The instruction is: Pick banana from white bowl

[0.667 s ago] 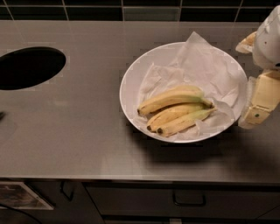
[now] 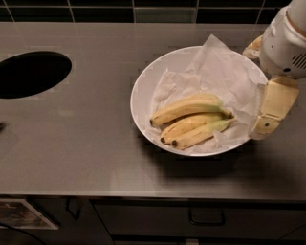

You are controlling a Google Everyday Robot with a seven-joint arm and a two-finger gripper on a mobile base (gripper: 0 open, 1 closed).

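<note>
- The white bowl (image 2: 141,95) sits on a grey steel counter (image 2: 91,139), a bit right of the middle and nearer the back wall than the front edge.
- Inside it there's a crumpled white paper sheet (image 2: 224,72) lining the right and back part, with one corner sticking up past the far rim.
- The bananas (image 2: 189,107) (three of them, looks like one bunch) lie on that paper in the front half of the bowl. Stems point right, dark tips point left, and they're stacked side by side.
- The gripper (image 2: 256,91) is at the right side of the bowl, just over its rim. One cream finger (image 2: 272,107) hangs down by the front-right edge, and the other peeks out near the back-right edge, so the jaws are spread wide with nothing between them but paper and rim.
- It isn't touching the bananas, which are just left of the lower finger.
- A dark round hole (image 2: 31,74) is cut into the counter at far left, well apart from the bowl.
- Dark tiles (image 2: 143,7) run along the back.
</note>
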